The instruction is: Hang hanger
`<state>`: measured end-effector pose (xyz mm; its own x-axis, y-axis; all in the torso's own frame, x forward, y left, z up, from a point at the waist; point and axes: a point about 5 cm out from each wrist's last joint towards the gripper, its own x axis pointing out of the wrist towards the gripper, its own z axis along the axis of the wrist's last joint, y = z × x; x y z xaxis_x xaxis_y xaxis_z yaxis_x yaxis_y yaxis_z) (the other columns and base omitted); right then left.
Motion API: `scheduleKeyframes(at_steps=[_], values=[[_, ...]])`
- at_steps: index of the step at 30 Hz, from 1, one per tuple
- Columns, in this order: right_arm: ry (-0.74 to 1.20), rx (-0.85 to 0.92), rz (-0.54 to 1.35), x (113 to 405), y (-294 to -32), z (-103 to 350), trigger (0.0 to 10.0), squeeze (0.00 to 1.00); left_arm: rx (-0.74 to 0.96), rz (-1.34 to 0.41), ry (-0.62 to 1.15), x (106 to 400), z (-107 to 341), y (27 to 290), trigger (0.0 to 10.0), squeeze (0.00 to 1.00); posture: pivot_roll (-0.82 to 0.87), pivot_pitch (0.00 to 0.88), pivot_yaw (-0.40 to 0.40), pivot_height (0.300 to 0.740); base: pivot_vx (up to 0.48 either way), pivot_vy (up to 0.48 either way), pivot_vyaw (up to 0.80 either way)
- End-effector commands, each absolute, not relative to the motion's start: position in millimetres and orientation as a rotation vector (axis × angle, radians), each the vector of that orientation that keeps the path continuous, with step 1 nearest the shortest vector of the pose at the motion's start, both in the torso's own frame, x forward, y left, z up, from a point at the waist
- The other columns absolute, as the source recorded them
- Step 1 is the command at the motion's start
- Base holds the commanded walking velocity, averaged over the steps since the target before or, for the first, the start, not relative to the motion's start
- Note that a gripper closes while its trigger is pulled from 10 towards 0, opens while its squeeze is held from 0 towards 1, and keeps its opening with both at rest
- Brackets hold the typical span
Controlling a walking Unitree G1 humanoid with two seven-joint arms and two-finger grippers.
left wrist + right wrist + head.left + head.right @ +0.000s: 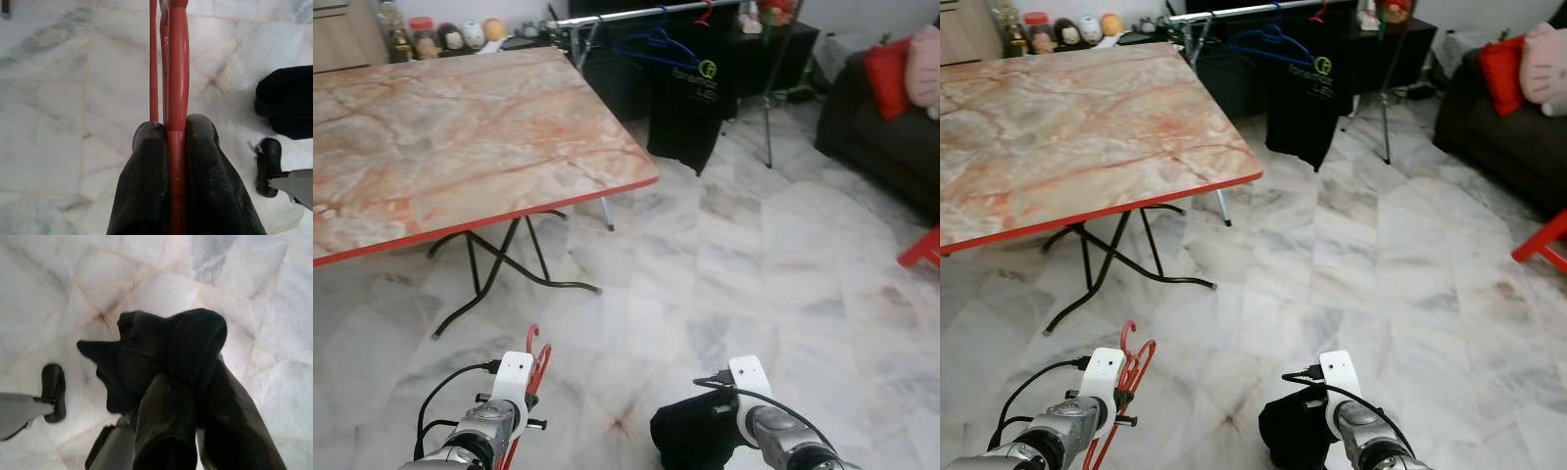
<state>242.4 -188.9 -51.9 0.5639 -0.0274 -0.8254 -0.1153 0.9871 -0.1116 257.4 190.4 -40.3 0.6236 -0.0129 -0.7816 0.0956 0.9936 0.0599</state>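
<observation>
A red hanger (535,367) is held at about table height over the marble floor by my left gripper (176,132), whose black fingers (149,161) are shut tight on its bar; its hook (1132,345) curls up in front of the wrist. My right gripper (188,382) is shut on a bunched black garment (690,431) that hangs beside the hanger. Far ahead a metal clothes rail (636,12) carries a blue hanger (656,44), a red hanger (705,15) and a black T-shirt (685,108).
A marble-topped folding table (460,137) with a red edge and black legs stands to the front left. A dark sofa (891,127) with a red cushion (889,76) is at the right, and a red stool leg (922,250) is near the right edge. Open marble floor (754,255) leads to the rail.
</observation>
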Motion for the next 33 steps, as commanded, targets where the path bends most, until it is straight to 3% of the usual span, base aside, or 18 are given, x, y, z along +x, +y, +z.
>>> scheduleKeyframes(at_steps=[1,7,15,29,33], values=[[0.944,-0.164,0.039,247.2,-192.0,-48.0,10.0,0.0,0.115,-0.082,0.902,258.5,-39.6,189.6,10.0,0.0,-0.07,0.0,-0.037,0.74,0.266,0.0,0.0],[0.908,-0.115,0.004,248.1,-191.7,-47.3,10.0,0.0,0.121,-0.086,0.907,258.5,-39.6,189.5,10.0,0.0,-0.07,0.0,-0.037,0.74,0.314,0.0,0.0],[0.933,-0.185,0.002,248.2,-194.0,-47.1,10.0,0.0,0.119,-0.087,0.905,259.0,-39.2,189.6,10.0,0.0,-0.07,0.0,-0.035,0.74,0.347,0.0,0.0],[0.937,-0.187,-0.005,248.2,-194.6,-47.1,10.0,0.0,0.118,-0.09,0.905,259.5,-38.9,189.0,10.0,0.0,-0.07,0.0,-0.035,0.74,0.348,0.0,0.7],[0.94,-0.167,-0.022,247.4,-194.9,-47.7,10.0,0.0,0.125,-0.087,0.905,259.5,-39.0,189.1,10.0,0.0,-0.07,0.0,-0.036,0.74,0.18,0.0,0.0]])
